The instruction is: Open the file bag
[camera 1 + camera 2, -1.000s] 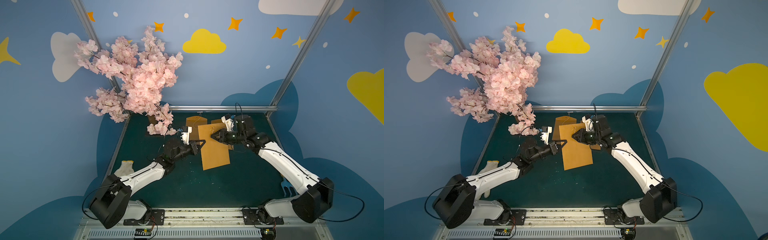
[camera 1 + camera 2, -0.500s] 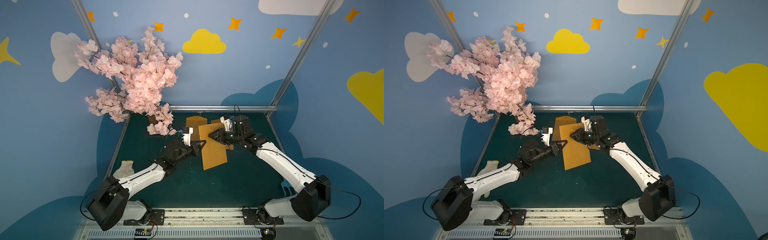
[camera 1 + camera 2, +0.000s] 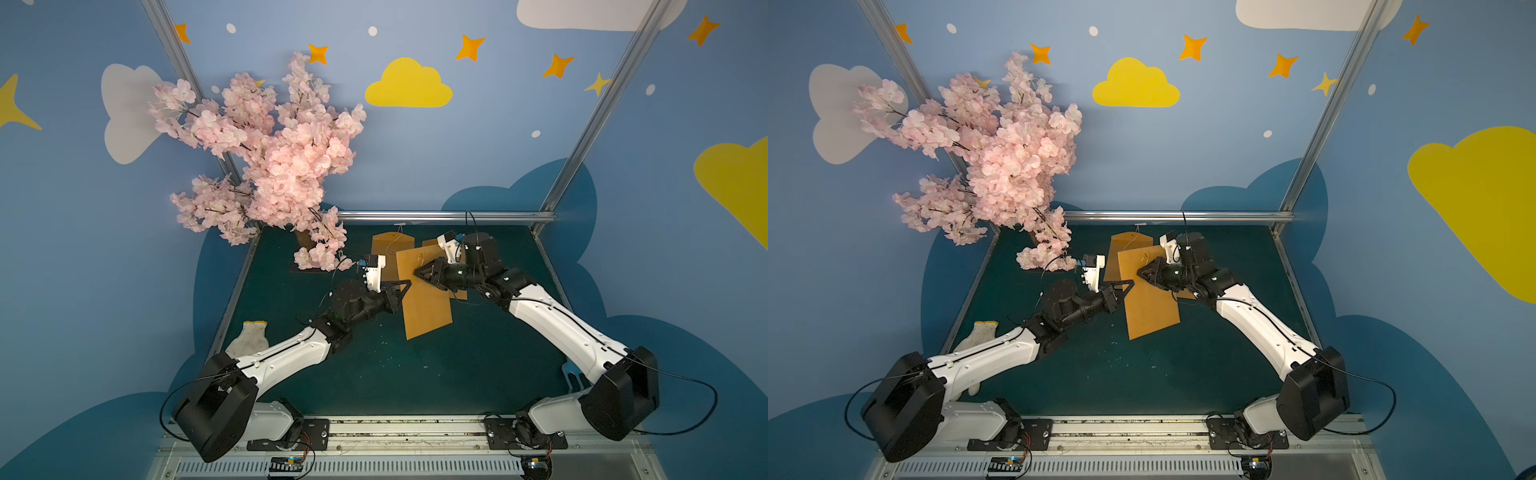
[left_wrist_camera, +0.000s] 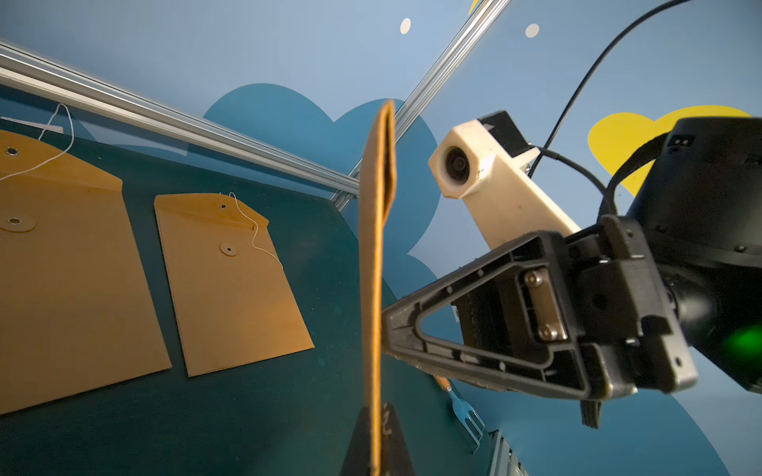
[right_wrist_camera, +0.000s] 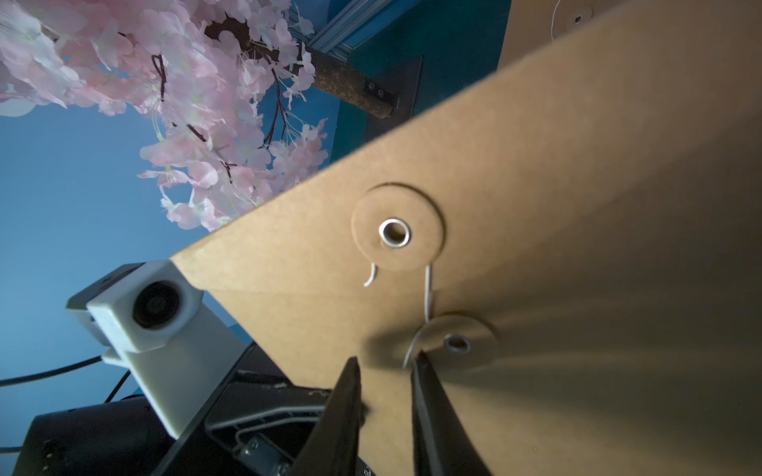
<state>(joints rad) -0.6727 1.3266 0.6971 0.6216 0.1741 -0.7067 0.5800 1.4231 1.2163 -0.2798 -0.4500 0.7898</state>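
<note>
**Green desk (image 3: 374, 365), bag aloft, string step**

Left fingers (image 3: 406, 285) clamped shut on file bag (image 3: 428, 303) at its side edge, holding it edge-up above mid-desk. Long axis runs front-to-back, flap end pointing away from robot. Right fingers (image 3: 419, 274) slightly apart, straddling string (image 5: 429, 288) beside lower disc (image 5: 474, 334); nothing pinched yet. Judged next: close on string, unwind it off lower disc.

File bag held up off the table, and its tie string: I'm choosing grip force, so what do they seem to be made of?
File bag: looks like stiff brown kraft card, matte and finely grained; seen edge-on from the left wrist, it stays straight without sagging.
Closure disc: the same card, with a shiny, probably metal eyelet.
String: thin white cord, perhaps cotton; the fibre is unclear.
</note>
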